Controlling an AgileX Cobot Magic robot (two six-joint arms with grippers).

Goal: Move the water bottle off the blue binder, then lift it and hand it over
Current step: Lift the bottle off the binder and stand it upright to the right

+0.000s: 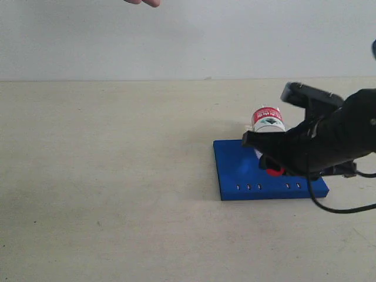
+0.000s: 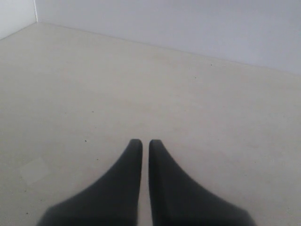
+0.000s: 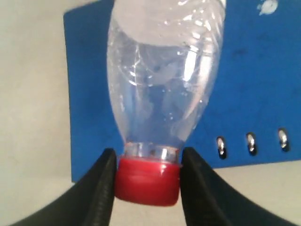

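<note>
My right gripper [image 3: 149,151] has its fingers pressed against either side of the red cap [image 3: 148,186] of the water bottle [image 3: 164,80]. The body is clear plastic, and its red-and-white label shows in the exterior view. The bottle is over the blue binder [image 1: 235,164], with its cap near the holed edge. The table [image 1: 106,176] is pale beige, backed by a plain light wall [image 1: 176,35]. I see wide open tabletop on the exterior view's left. My left gripper [image 2: 146,141] is closed on nothing, over bare table
</note>
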